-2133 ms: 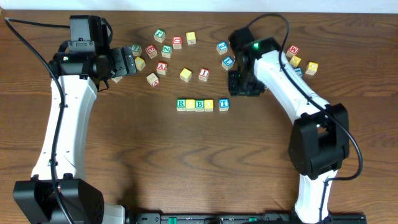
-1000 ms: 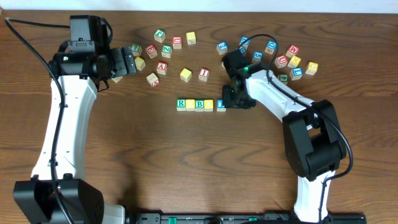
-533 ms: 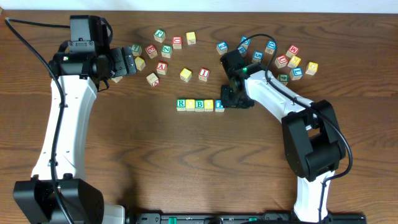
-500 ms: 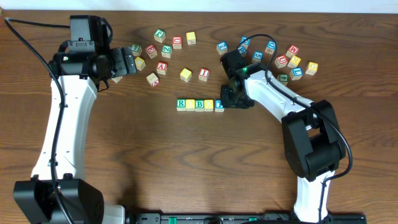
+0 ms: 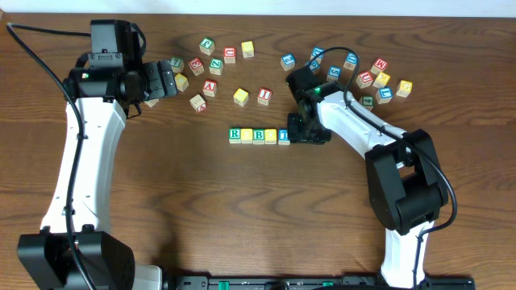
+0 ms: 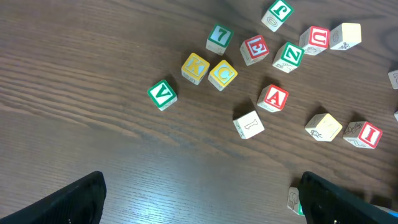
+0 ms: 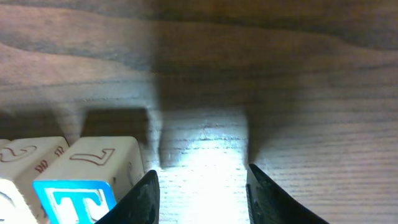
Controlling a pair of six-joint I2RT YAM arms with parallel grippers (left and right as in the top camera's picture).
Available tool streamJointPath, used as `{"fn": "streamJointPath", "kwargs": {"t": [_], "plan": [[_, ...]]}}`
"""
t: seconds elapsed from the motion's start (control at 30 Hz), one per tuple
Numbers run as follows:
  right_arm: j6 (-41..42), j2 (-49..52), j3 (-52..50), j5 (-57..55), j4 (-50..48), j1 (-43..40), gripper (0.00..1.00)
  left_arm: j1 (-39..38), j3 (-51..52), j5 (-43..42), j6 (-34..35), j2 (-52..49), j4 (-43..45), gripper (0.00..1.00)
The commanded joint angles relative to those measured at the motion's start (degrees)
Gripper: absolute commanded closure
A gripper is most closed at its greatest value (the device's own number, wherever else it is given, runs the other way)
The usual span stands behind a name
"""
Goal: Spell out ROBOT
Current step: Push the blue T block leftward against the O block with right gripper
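Partly cut off, blue T cube (image 7: pixel 74 198) sits beside right gripper (image 7: pixel 200 190), half-spread and empty; left gripper (image 6: pixel 202 198) wide

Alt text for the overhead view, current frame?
Five lettered cubes form a row mid-frame on a wooden table: R, a yellow face, B, a yellow face, T, with the right gripper right beside the T cube. The left gripper sits upper left by scattered loose cubes; more lie upper right.

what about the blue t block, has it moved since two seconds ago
Yes. The blue T block has slid left, closing the gap to the yellow block at the row's end; the R block stayed put.
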State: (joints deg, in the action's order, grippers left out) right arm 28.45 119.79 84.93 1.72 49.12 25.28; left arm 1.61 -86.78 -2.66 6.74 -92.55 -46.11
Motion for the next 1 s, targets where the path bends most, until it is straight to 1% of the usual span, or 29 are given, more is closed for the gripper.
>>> {"fn": "streamJointPath", "kwargs": {"t": [0.0, 0.4, 0.97], "plan": [[1.57, -0.61, -0.33, 0.28, 1.03, 0.35, 0.6, 0.09, -1.31, 0.35, -0.31, 0.39, -0.13, 0.02], [1.81, -0.61, -0.33, 0.35, 1.22, 2.23, 0.59, 0.09, -1.31, 0.35, -0.31, 0.39, -0.13, 0.03], [2.34, -0.61, -0.33, 0.33, -0.68, 2.25, 0.59, 0.09, -1.31, 0.35, -0.33, 0.39, -0.13, 0.03]]}}
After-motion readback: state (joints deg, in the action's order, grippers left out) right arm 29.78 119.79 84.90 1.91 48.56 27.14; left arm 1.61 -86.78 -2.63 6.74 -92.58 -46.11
